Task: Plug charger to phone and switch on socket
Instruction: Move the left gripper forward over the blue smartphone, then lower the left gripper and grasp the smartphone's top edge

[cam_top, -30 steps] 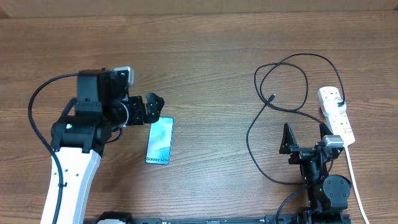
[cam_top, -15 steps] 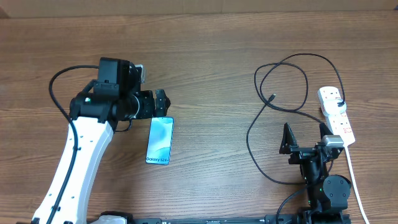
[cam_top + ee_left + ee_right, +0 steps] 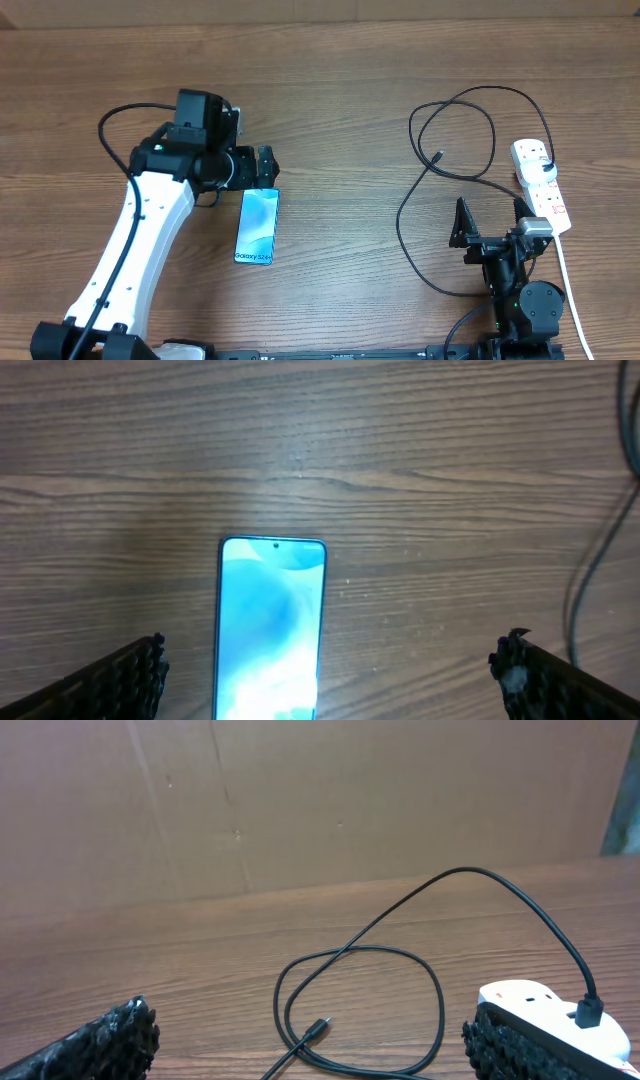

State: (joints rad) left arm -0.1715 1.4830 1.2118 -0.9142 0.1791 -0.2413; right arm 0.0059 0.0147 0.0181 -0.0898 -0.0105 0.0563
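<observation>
The left arm has swung in across the table. Its gripper (image 3: pixel 264 168) now hangs over the far end of the phone (image 3: pixel 257 226). A moment ago it was further to the left. The right arm has not moved.

The left gripper is spread wide and holds nothing. In the left wrist view, the phone lies between the two fingers (image 3: pixel 130 675), a bit closer to the left one. The phone lies flat on the table (image 3: pixel 330 90) with its blue screen up. Its long side runs from the gripper back toward the robot. The end with the writing is the near end.

The right gripper (image 3: pixel 490 215) is spread wide too, with nothing in it. It sits low on the right side, near the socket (image 3: pixel 542 185).

The charger (image 3: pixel 455 135) lies in loops on the right. One end is plugged into the socket. Its small tip (image 3: pixel 438 156) lies loose on the wood, well apart from the phone.

So the phone is by the left arm, and the tip and socket are by the right arm. I think the phone and the tip have to be brought together next. The right arm is the closer one to pick up the tip.
</observation>
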